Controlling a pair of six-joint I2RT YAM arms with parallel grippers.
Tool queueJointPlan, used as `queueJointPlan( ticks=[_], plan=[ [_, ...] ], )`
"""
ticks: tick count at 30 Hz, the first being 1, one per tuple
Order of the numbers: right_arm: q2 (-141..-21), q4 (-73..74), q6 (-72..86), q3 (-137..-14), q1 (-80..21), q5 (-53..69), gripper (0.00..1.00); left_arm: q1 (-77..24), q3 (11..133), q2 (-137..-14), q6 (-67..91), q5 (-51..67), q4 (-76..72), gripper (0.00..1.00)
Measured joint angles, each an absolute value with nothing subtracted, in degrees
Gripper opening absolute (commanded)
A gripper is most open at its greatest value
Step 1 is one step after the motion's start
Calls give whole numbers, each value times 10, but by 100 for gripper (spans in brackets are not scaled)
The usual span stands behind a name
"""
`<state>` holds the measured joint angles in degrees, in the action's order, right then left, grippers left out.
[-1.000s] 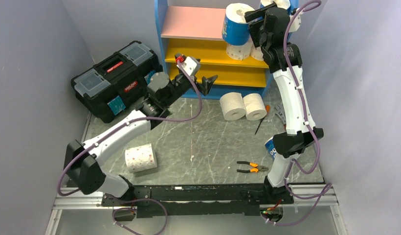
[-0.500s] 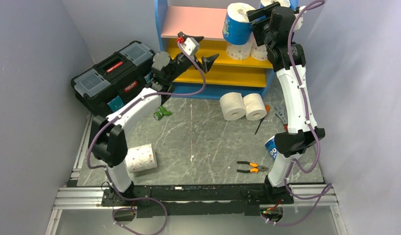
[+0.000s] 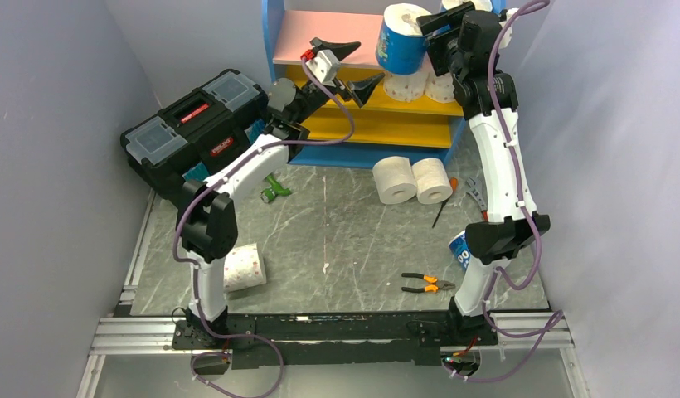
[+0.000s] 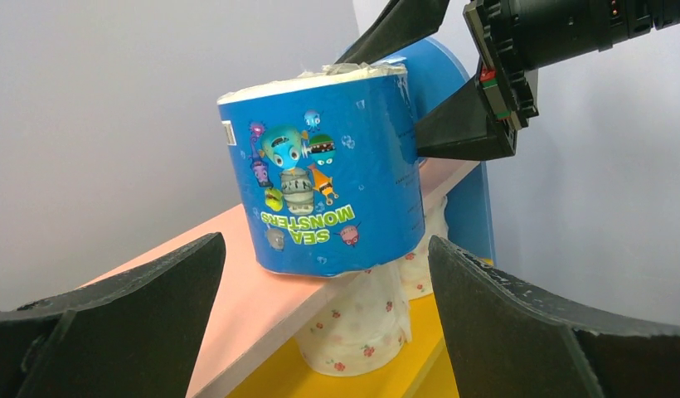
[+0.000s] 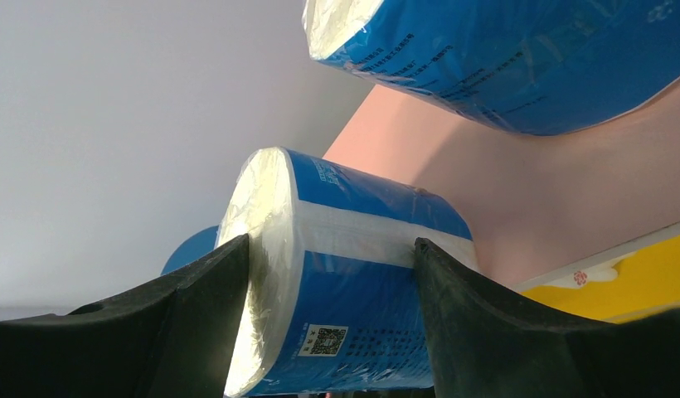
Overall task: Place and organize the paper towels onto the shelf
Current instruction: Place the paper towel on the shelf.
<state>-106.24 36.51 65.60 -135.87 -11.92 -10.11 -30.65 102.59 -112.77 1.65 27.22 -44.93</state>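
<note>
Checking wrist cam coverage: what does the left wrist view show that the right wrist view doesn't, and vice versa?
Left wrist only: the Sea Monsters print on the held blue roll, the right gripper seen from outside clamping it, and the left gripper, open and empty.
Right wrist only: a second blue-wrapped roll above, and a QR code on the held roll's wrapper.
Both: the held blue roll, the pink top board, the yellow board, and a pink-dotted roll under the pink board, though the right wrist catches only a sliver of it.

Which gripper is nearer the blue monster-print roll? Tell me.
Right. The right gripper clamps the blue roll in its jaws; the left gripper hangs open to its left, apart.
</note>
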Motion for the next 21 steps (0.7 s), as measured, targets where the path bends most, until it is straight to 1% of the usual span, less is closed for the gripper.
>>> queueJointPlan(
  ticks=[8, 21],
  plan=[
    [-1066, 358, 656, -1359, -119, -95, 72, -307, 1085, -1188, 56, 281, -479, 99],
    [-1066, 336, 654, -1346, -122, -89, 72, -315, 1165, -1242, 73, 262, -486, 98]
  ],
)
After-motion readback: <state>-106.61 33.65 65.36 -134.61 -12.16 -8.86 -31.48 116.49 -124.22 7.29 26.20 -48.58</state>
